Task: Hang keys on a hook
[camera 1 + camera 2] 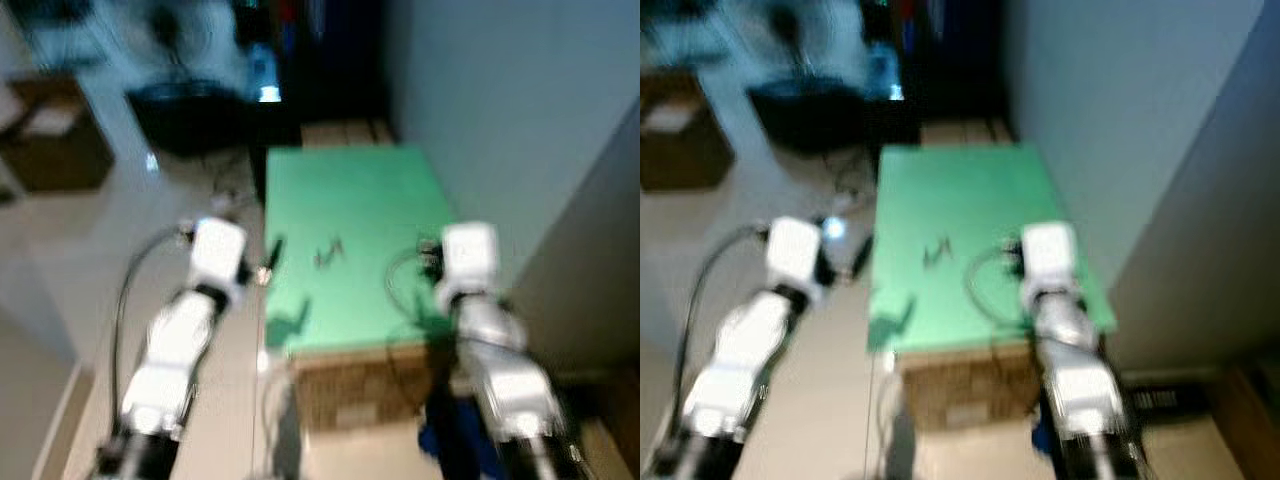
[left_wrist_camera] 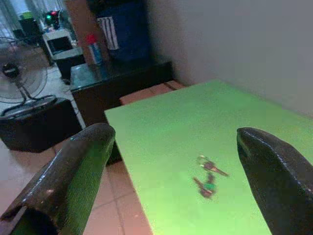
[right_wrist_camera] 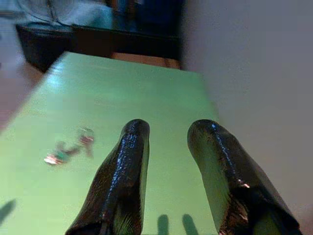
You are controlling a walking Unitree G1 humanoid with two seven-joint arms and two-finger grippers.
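The keys are seen lying loose mid green worktop, untouched. The left hand is held wide apart, aimed at them; the right hand is parted slightly above the worktop. Approach stage, by the look; descent and closure are called for next.

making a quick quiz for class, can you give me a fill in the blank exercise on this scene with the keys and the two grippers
1. The keys lie on a ____ table top.
2. The left gripper has its fingers spread wide ____.
3. The right gripper hovers above the table top, holding ____.
4. Beside the table's right edge stands a pale ____.

Missing words: green; open; nothing; wall
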